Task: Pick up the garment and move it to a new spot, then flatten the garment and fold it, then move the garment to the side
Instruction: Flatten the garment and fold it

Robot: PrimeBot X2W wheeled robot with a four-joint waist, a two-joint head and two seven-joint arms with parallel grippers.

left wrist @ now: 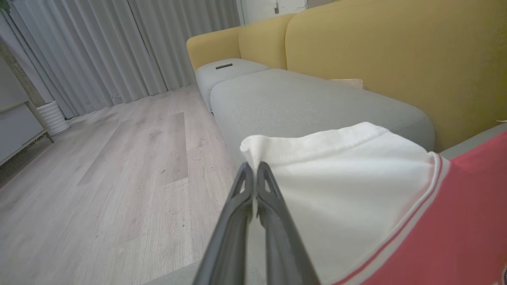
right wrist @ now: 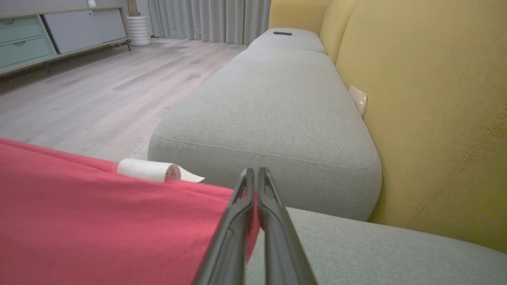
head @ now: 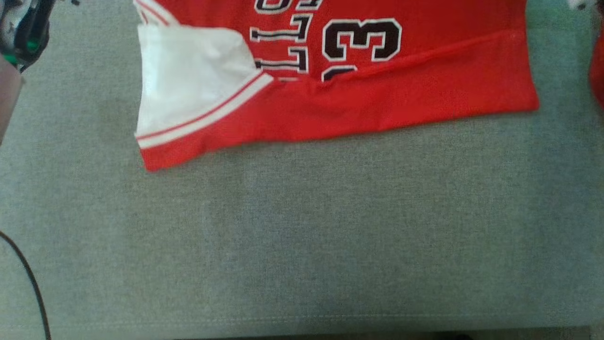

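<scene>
My left hand point(left wrist: 254, 168) pinches the white sleeve point(left wrist: 336, 178) of the jersey point(head: 377, 108), my right hand point(right wrist: 253, 174) its red edge, both closed tight. One fold looks made; more folding and moving aside remain.

Red garment point(head: 424, 94), white panel point(head: 188, 71), black numerals point(head: 361, 40), grey cushion point(head: 302, 236), yellow backrest point(right wrist: 435, 99)

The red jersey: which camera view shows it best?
The head view: the jersey lies on the grey cushion with its number 3 and lettering in sight. The left wrist view gives a white sleeve and striped trim close up; the right wrist view, plain red cloth.
</scene>
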